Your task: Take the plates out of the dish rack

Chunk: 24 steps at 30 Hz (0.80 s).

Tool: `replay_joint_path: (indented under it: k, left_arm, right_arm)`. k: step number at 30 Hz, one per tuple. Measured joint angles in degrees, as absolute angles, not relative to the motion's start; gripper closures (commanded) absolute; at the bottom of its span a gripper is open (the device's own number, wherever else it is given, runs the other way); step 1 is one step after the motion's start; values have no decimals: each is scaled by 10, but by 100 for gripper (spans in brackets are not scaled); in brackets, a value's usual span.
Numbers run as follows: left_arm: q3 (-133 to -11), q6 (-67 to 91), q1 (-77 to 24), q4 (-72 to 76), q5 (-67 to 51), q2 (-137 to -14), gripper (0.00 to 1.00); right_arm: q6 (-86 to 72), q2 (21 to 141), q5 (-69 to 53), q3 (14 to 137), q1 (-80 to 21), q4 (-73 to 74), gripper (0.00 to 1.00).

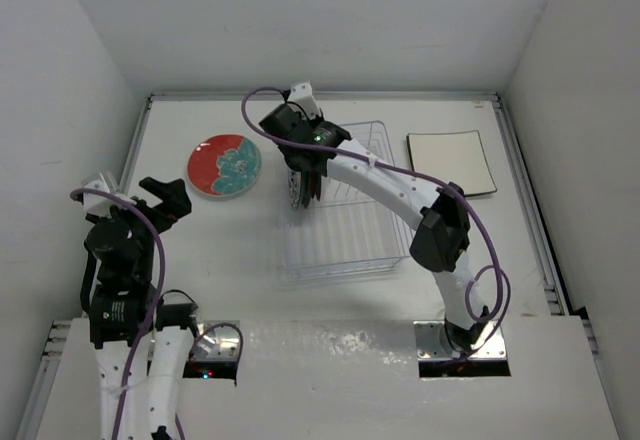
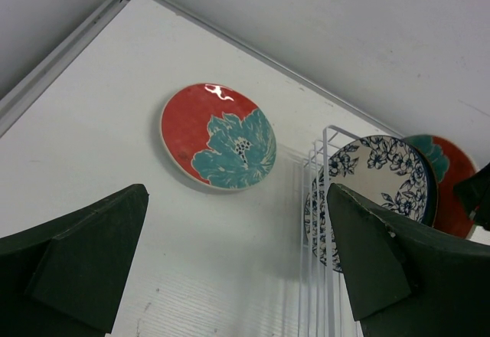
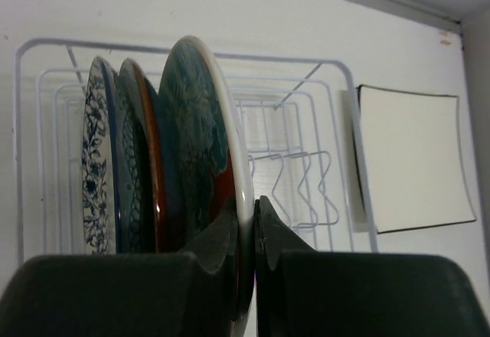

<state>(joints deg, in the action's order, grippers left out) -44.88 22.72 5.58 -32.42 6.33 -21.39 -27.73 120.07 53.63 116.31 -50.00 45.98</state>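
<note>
At the left end of the dish rack (image 1: 350, 230), I am watching the right gripper (image 3: 246, 216) pinching the white rim of the nearest upright plate (image 3: 200, 122), a red and teal one. Its fingers are closed tight on either side of the edge. Three more plates are standing on edge just beyond it in the rack: a red-rimmed plate (image 3: 142, 161), a dark green patterned one and, outermost, the white floral plate (image 3: 96, 161). The left gripper (image 1: 168, 198) is hanging over the table (image 1: 200, 270) well left of the rack, fingers spread wide and holding nothing. A red plate with a teal flower (image 1: 224, 166) is lying flat between it and the rack. A pale square plate (image 1: 448, 163) is lying flat just to the rack's right.
</note>
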Motion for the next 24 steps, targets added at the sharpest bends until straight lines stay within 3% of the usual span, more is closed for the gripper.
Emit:
replay_joint_path:
  k: [8,15,20,24]
  left_arm:
    - [-449,227,55,-324,64,-219,0]
    - [-449,220,53,-322,37,-236,0]
    - [-449,222,53,-286,-110,-274,0]
    - [-447,262,53,-195,-291,-328,0]
  right_arm:
    - [-227,1186,606,1214,-502,449,100]
    - [-166,1092,638,1185,-502,432,100]
    - [-145,966,608,1124,-503,425,100]
    - [-151,853,469,1067,-496,433,100]
